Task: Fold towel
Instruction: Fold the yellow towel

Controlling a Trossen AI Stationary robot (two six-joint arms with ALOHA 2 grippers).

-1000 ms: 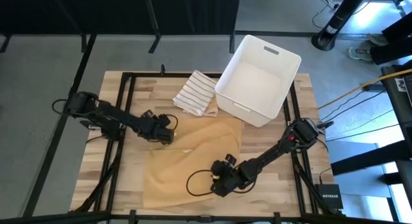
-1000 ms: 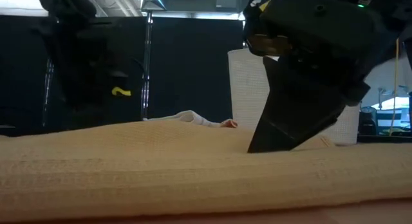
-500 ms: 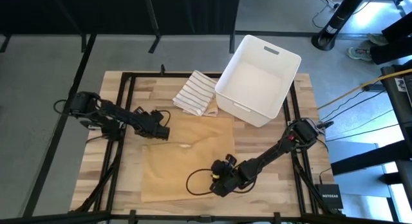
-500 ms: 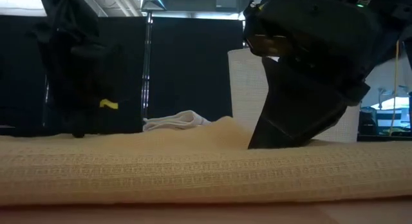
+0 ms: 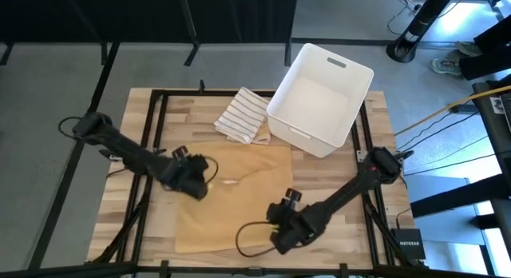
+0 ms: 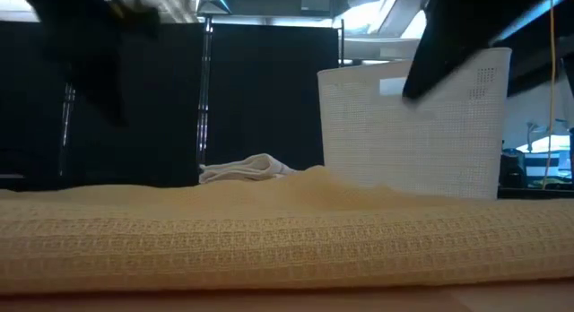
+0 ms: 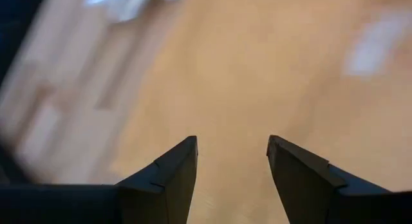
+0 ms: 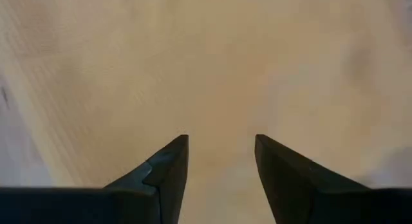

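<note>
Two grippers are hanging over the tan towel (image 5: 231, 194), which is lying spread flat across the middle of the wooden table (image 5: 351, 190). The left gripper (image 5: 200, 182) is hovering above the towel's left part, fingers (image 7: 168, 179) spread apart and holding nothing. The right gripper (image 5: 279, 234) is poised near the towel's front right edge, fingers (image 8: 168, 172) likewise parted and empty. Behind the towel are sitting a striped cloth (image 5: 242, 116) and a white bin (image 5: 321, 98).
</note>
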